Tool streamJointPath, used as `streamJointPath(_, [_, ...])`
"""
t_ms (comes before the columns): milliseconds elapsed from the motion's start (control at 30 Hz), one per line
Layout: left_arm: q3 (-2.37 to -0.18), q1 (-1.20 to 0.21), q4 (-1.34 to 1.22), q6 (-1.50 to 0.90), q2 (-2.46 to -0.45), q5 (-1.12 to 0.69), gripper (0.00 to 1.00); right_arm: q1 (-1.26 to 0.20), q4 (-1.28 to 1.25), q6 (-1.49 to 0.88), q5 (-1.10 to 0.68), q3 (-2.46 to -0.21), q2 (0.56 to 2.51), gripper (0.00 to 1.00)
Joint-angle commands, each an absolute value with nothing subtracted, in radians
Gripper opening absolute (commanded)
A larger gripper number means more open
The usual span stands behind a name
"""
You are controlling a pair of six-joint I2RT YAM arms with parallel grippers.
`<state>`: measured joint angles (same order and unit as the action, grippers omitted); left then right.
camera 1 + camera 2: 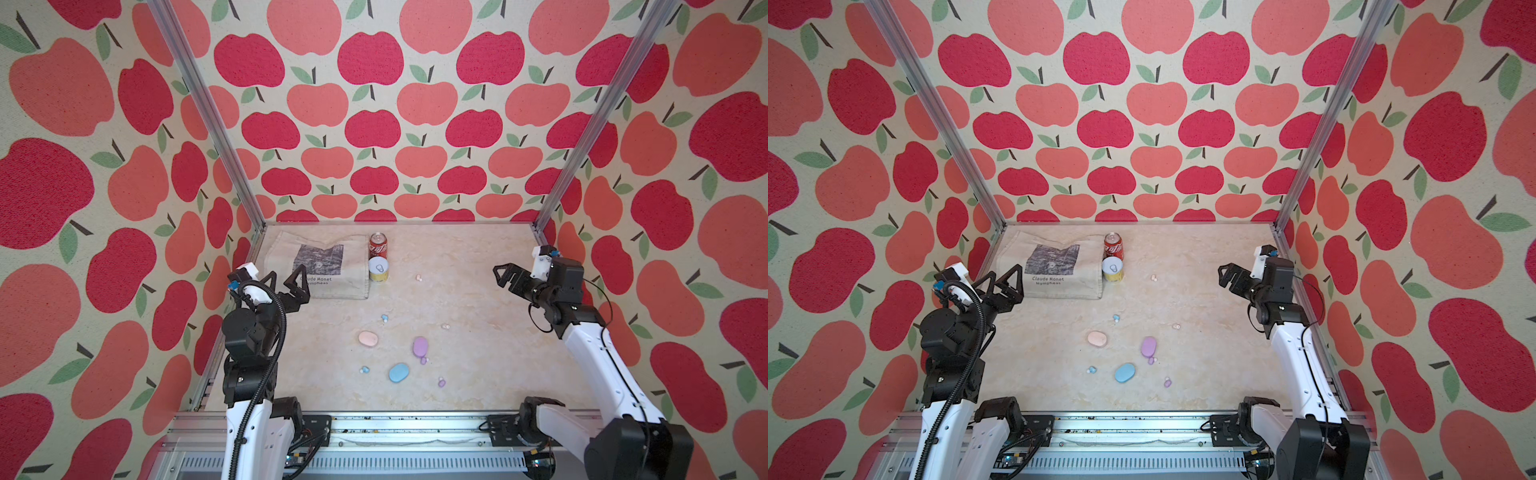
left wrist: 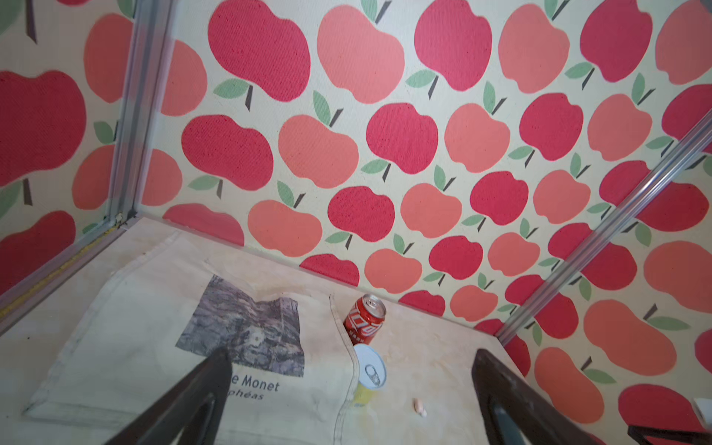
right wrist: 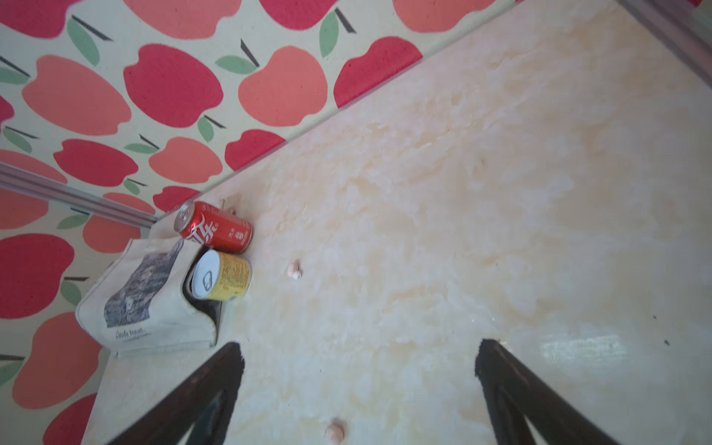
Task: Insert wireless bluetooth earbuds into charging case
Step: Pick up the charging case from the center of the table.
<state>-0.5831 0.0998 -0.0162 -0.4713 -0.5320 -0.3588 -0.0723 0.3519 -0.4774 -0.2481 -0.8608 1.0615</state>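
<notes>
Earbuds [image 1: 385, 318], six in number, lie loose on the counter [image 1: 478, 365]; none sits in a case.

The left fingers [image 2: 215, 370] are spread fully apart and hold nothing. They point over the tote bag [image 1: 320, 266] at the far left. The right fingers [image 3: 225, 370] are equally wide and empty, aimed inward across bare counter.

A red can [image 1: 378, 246] and a yellow can [image 1: 378, 270] stand upright just beside the bag.

Three cases, all apparently shut, occupy the near centre:
- the blue case [image 1: 399, 372];
- the purple case [image 1: 420, 346], long axis running front to back;
- the pink case [image 1: 368, 338], long axis crosswise.

One purple bud [image 1: 424, 360] lies just beside the purple case's near end. The other purple bud [image 1: 441, 382] lies near the blue case, on its right. The blue buds [image 1: 365, 369] lie in front of and behind the pink case, apart from it.

The pink buds [image 1: 445, 326] lie on the right half of the counter. In the right wrist view they are ahead of the right fingers, so the right arm is judged the nearer one. The buds are too small to read their long axis. A case probably needs opening first.
</notes>
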Motion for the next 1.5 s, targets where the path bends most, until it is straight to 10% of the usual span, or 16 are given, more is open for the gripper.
streamJointPath(0, [-0.649,0.02,0.147,-0.362,-0.565,-0.49,0.99,-0.235,0.736,-0.502,-0.142,-0.938,1.044,0.96])
streamJointPath(467, [-0.656,-0.53,0.284,0.078,-0.662,-0.239,0.99,-0.889,0.858,-0.895,-0.037,-1.082,1.437,0.85])
streamJointPath(1467, [-0.618,-0.532,0.278,0.104,-0.641,-0.227,0.99,-0.929,0.903,-0.882,-0.121,-1.288,1.859,0.55])
